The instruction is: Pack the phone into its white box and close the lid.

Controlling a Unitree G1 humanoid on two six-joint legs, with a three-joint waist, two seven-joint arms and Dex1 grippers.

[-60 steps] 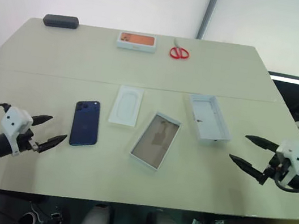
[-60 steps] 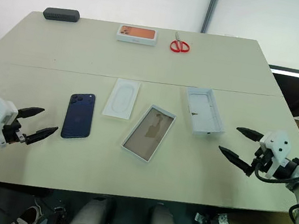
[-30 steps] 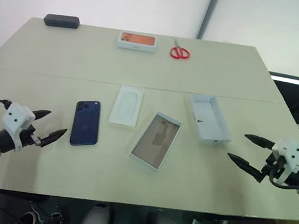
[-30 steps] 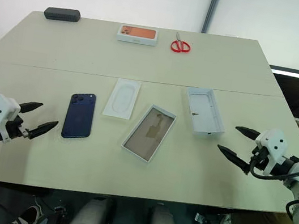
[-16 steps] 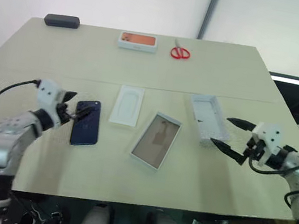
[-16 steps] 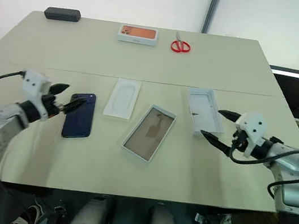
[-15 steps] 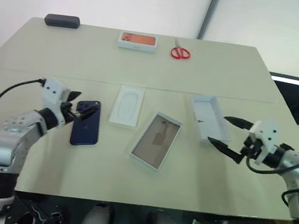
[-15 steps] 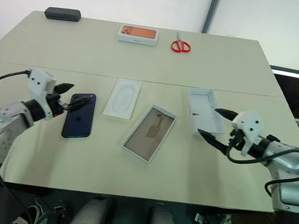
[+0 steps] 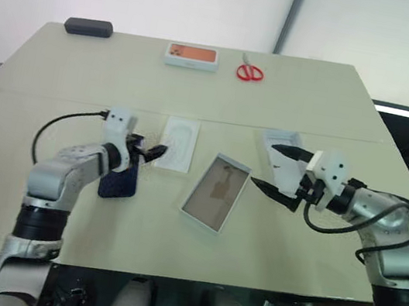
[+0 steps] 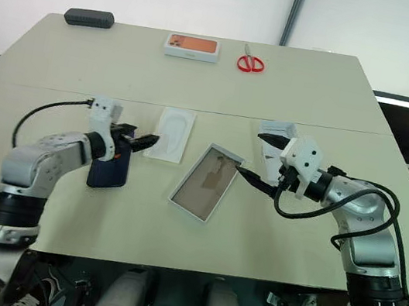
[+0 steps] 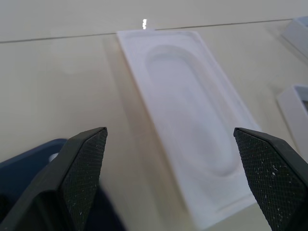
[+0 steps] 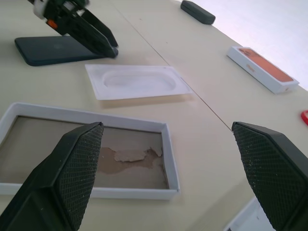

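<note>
Left eye view: the phone (image 9: 118, 182) was seen flat on the table (image 9: 83, 78), left of the white box (image 9: 216, 192). Both grippers, left gripper (image 9: 150, 150) and right gripper (image 9: 274, 167), were spread empty. Judged rigid, glossy, slippery; best pinched across its long edges.

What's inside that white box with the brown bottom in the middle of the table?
Nothing is packed in the white box: just its brownish floor with a paler torn-looking patch. The phone lies outside it, partly covered by the left claw.

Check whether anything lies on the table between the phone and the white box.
Partly: the flat white insert lies between them but further back, off the direct line from the phone to the white box. That strip of table looks bare.
</note>
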